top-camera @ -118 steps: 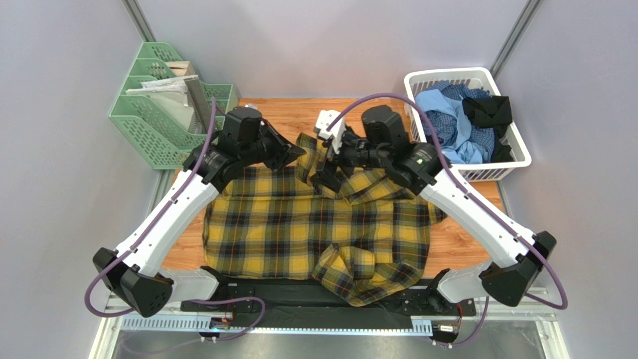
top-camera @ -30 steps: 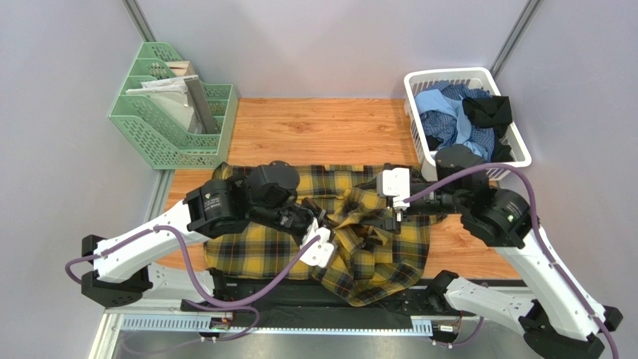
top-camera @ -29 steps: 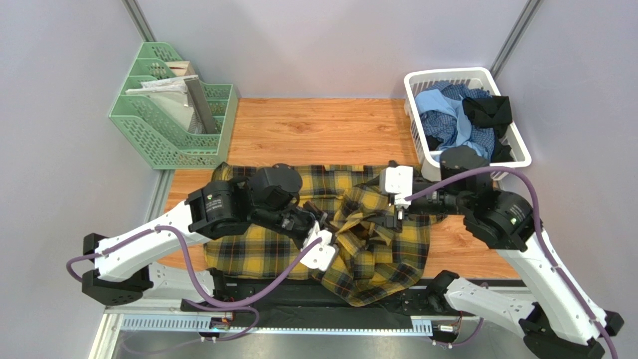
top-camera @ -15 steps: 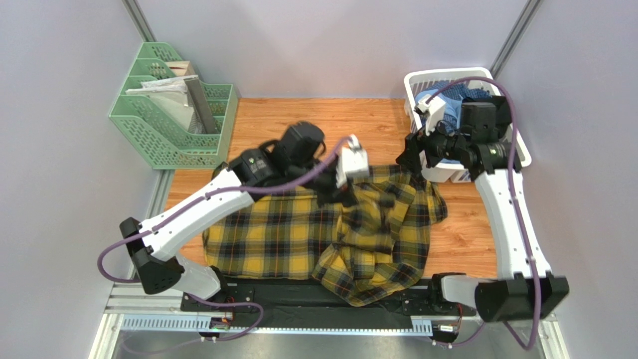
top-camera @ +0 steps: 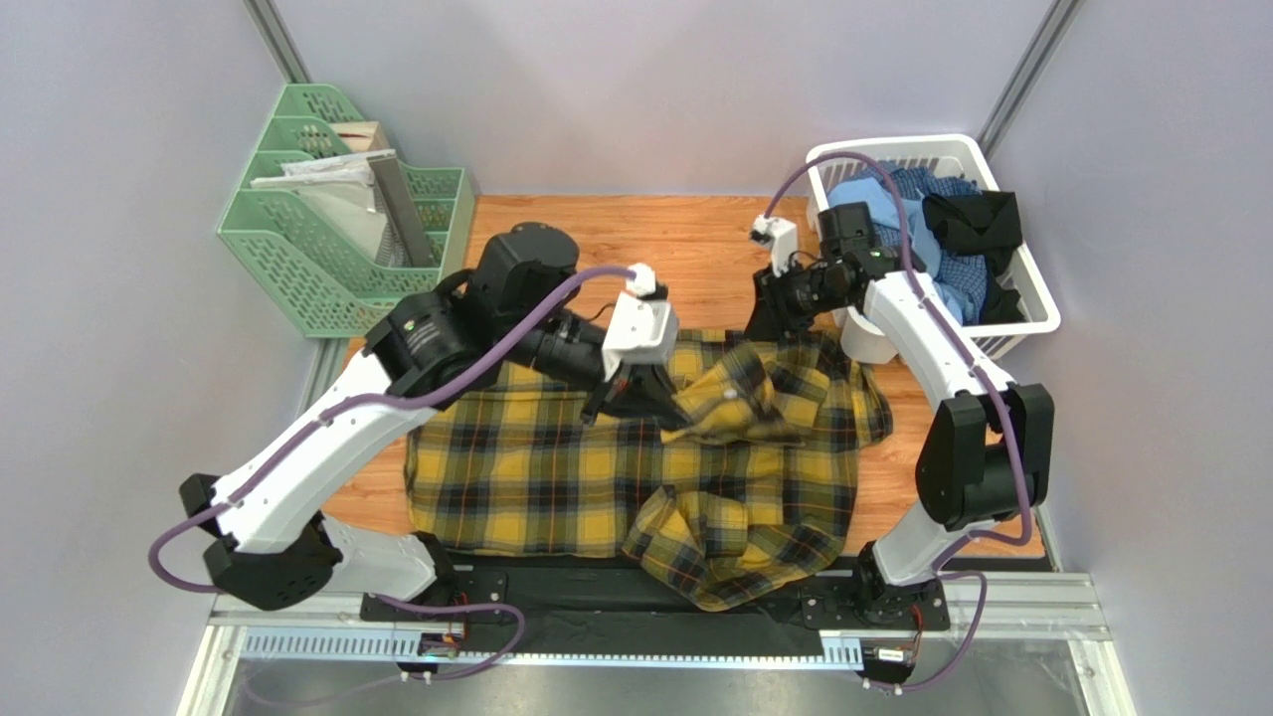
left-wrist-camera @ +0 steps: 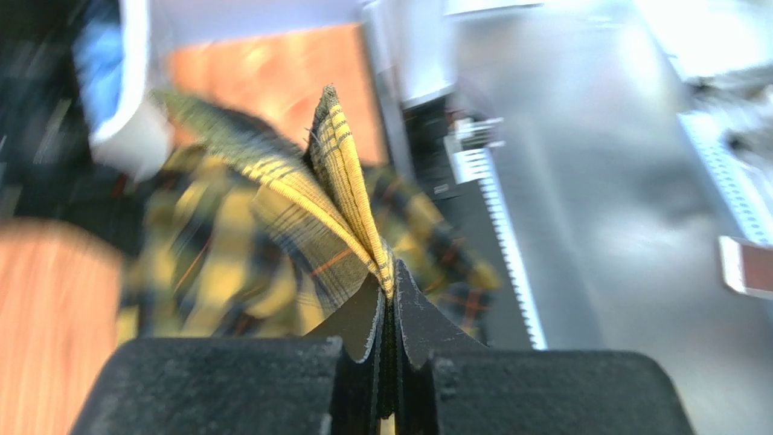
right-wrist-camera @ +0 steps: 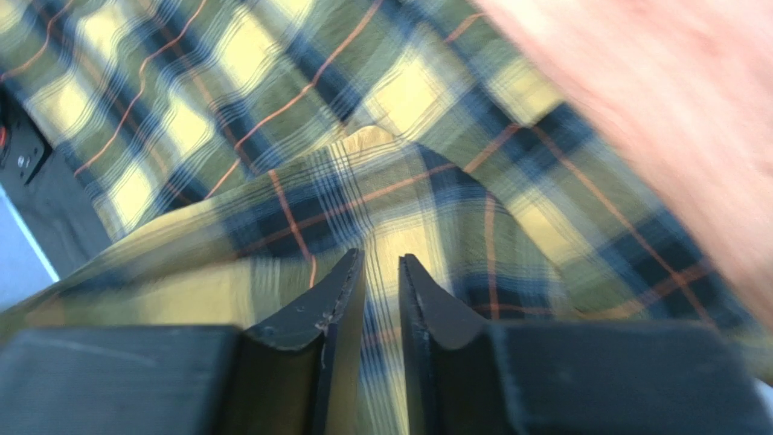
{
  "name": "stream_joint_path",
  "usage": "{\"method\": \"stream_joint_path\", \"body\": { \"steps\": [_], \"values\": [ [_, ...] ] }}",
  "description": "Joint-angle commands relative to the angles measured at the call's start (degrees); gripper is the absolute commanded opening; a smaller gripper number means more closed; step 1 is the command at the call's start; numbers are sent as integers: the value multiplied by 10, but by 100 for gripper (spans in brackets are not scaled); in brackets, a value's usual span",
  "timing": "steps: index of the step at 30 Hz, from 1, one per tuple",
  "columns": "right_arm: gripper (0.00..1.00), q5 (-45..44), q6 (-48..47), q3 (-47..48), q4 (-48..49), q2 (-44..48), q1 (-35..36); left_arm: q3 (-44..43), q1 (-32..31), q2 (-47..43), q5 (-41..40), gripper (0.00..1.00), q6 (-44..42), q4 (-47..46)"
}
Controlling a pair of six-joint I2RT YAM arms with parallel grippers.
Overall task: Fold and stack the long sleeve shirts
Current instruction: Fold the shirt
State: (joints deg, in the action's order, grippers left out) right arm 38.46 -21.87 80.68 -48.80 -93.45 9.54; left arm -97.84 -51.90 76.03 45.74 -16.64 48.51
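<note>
A mustard-yellow and black plaid long sleeve shirt lies spread on the wooden table, rumpled on its right half. My left gripper hangs over the shirt's middle, shut on a raised fold of the plaid cloth. In the left wrist view the left gripper's jaws pinch that fold tight. My right gripper is at the shirt's far right edge, next to the basket. In the right wrist view the right gripper's jaws stand a narrow gap apart just over plaid cloth. Nothing shows pinched between them.
A white basket at the back right holds a light blue shirt and a black one. A green file rack stands at the back left. Bare wood lies behind the shirt. The shirt's near hem hangs over the black base rail.
My left gripper has carried its plaid fold to the left. The right gripper has swung left from the basket side down to the shirt's far edge, and its jaws have narrowed.
</note>
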Motion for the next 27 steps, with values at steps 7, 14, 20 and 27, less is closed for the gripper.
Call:
{"method": "stream_joint_path", "body": {
  "steps": [7,14,20,27],
  "values": [
    [18,-7,-26,-90,19,-16,36,-127,-87,31,-18,0,-15,32],
    [20,-52,-78,-103,-47,-43,36,-30,30,23,-78,0,106,-48],
    [30,-100,-92,-90,-79,-42,22,146,169,-4,-94,0,164,-102],
    [45,-85,-128,-67,-155,-29,-11,294,342,-26,-97,0,149,-162]
  ]
}}
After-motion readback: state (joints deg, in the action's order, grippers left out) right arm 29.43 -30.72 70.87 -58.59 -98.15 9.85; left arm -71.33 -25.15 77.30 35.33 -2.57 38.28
